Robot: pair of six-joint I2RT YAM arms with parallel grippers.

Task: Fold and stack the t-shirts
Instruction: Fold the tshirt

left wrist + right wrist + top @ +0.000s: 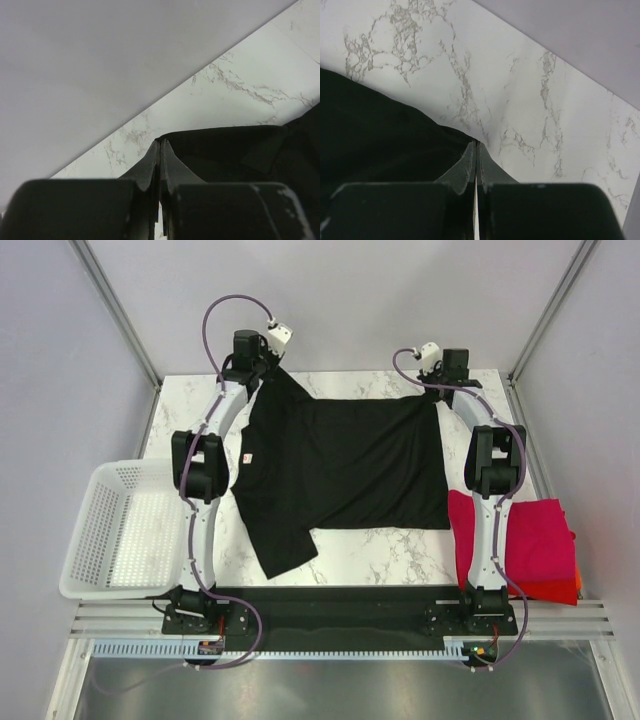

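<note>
black t-shirt (350, 460), seemingly pinched by both claws (160, 143) (476, 144)

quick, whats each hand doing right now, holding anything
left hand: closed, pinching the black t-shirt at its far edge
right hand: closed, pinching the same shirt's far corner

A white mesh plastic basket (110, 530) sits at the near left corner of a white, grey-veined marble table (370, 550), with pale grey walls (60, 360) around and metal rails (570, 618) along the near edge
</note>
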